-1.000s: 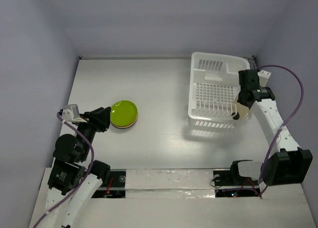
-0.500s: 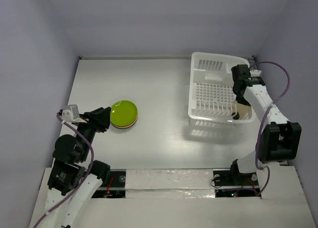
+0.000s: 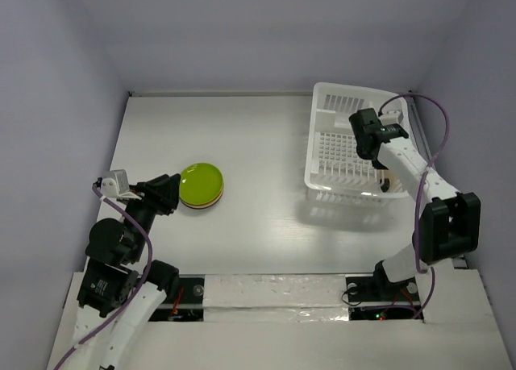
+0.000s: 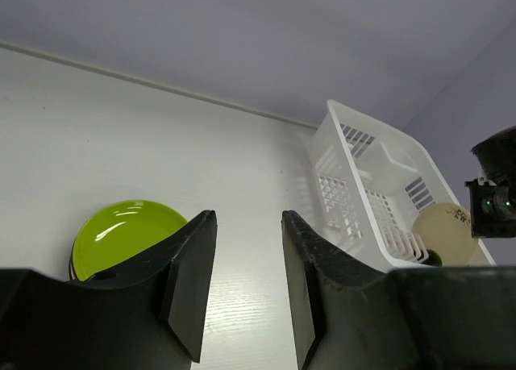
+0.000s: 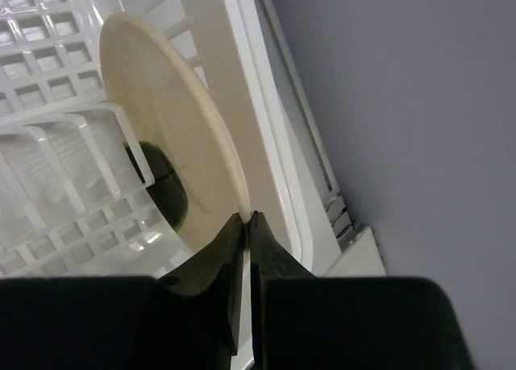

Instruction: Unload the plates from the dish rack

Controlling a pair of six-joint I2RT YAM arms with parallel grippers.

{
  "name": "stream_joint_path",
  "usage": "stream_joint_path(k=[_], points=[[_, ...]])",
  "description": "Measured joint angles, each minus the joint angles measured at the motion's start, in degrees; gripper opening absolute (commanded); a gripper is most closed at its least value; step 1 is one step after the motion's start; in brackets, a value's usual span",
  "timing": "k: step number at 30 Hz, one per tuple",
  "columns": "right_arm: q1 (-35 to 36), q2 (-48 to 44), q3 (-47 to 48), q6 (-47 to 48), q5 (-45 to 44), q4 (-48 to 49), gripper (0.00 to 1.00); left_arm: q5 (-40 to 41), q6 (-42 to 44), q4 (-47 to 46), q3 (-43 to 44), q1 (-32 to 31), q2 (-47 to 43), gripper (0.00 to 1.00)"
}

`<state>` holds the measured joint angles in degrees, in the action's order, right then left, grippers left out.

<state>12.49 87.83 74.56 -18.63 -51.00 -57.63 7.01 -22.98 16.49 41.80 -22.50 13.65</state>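
The white dish rack (image 3: 322, 136) stands at the back right of the table. A cream plate (image 5: 161, 120) stands on edge in the slots by its right wall, also seen in the left wrist view (image 4: 442, 231). My right gripper (image 5: 247, 217) is shut on that plate's rim; from above it (image 3: 385, 175) sits mostly under its own arm. A green plate (image 3: 201, 183) tops a small stack at the left of the table. My left gripper (image 4: 247, 217) hovers open just near of that stack (image 4: 121, 233), with nothing between its fingers.
A dark rounded thing (image 5: 161, 185) shows in front of the cream plate, low in the rack. The rack's right wall (image 5: 270, 128) lies close to the enclosure's side wall. Bare table (image 3: 266, 185) lies between stack and rack.
The right gripper's jaws have closed onto the cream plate's rim, and the right wrist has swung left over the rack. The left arm has not moved.
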Motion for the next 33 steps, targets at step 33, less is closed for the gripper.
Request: stream_joint_path(k=[33], points=[[36.0, 8.4, 25.5, -12.1, 27.3, 22.0, 0.00, 2.4, -0.1, 0.1, -0.1, 0.0, 0.3, 0.41]])
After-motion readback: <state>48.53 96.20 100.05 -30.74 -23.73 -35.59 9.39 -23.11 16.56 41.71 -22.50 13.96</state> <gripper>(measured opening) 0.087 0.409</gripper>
